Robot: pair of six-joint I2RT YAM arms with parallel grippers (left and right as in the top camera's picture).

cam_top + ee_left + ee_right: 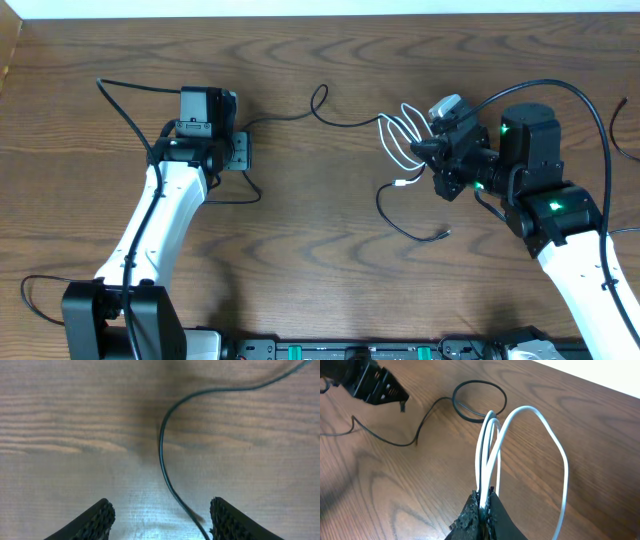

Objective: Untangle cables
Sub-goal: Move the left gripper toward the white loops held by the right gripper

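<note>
The white cable (398, 138) hangs in loops from my right gripper (428, 150), which is shut on its strands (487, 460); in the right wrist view the pinch (485, 502) is tight. Its plug end (400, 183) hangs in the air. A thin black cable (318, 98) makes a small loop (479, 397) and runs left to my left gripper (240, 152). That gripper (160, 525) is open, and the black cable (162, 450) lies on the wood between its fingers, nearer the right fingertip (225, 520). A second black cable (410, 228) curls below the white one.
Thicker black arm wires (590, 100) arc at the far left (120, 95), the lower left (35, 295) and over the right arm. The wooden table (320, 270) ends at a pale back edge (600, 380).
</note>
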